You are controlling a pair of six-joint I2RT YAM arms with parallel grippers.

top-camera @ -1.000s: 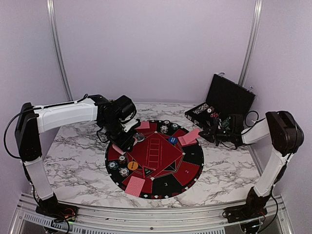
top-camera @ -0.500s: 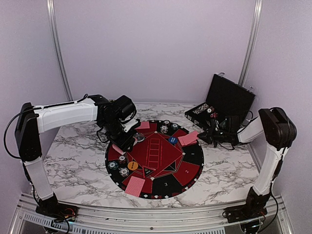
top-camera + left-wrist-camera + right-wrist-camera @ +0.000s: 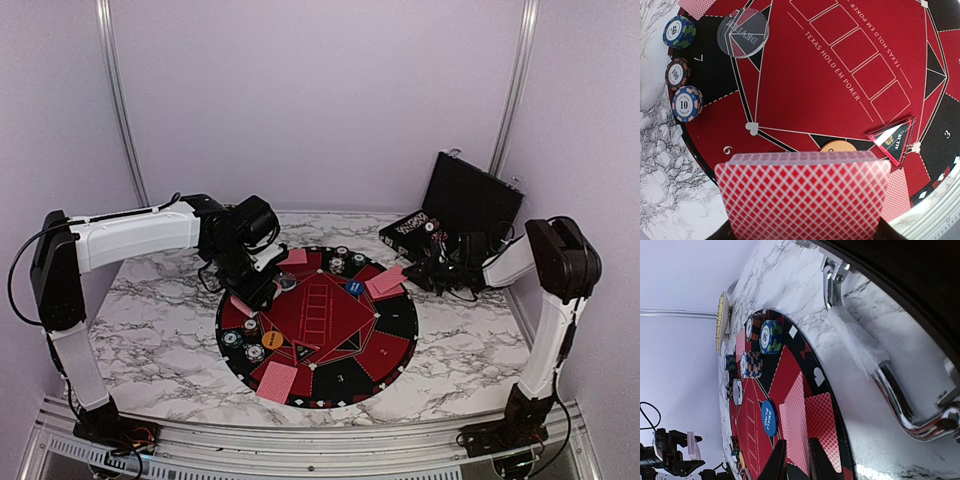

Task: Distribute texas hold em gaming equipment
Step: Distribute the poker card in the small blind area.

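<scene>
Left gripper (image 3: 252,295) hangs over the left part of the big round red-and-black mat (image 3: 395,322), clamped on a thick stack of pink-red-backed playing cards (image 3: 805,197). The stack's patterned backs face the wrist camera and its top edge runs level across that view. Its lower part is cut off by the frame, so which side is the long one cannot be told for sure.

On the far right part of the mat are two pink-red-backed cards (image 3: 387,283), face down and overlapping. Their long axes run from left to far right, pointing at the right gripper (image 3: 796,452). Its fingertips (image 3: 776,462) stand a little apart with one of the cards between them, tilted up off the mat, low over the right-hand end of that pair. A round blue disc (image 3: 768,418) lies just left of the pair, and small stacks of dark-and-white-edged poker chips (image 3: 771,336) stand farther back on the mat.

Compared with a second ago, the right arm's elbow has swung inward and its gripper has moved slightly left, still close to the pair. The left arm, its stack and everything lying on the mat are where they were.
</scene>
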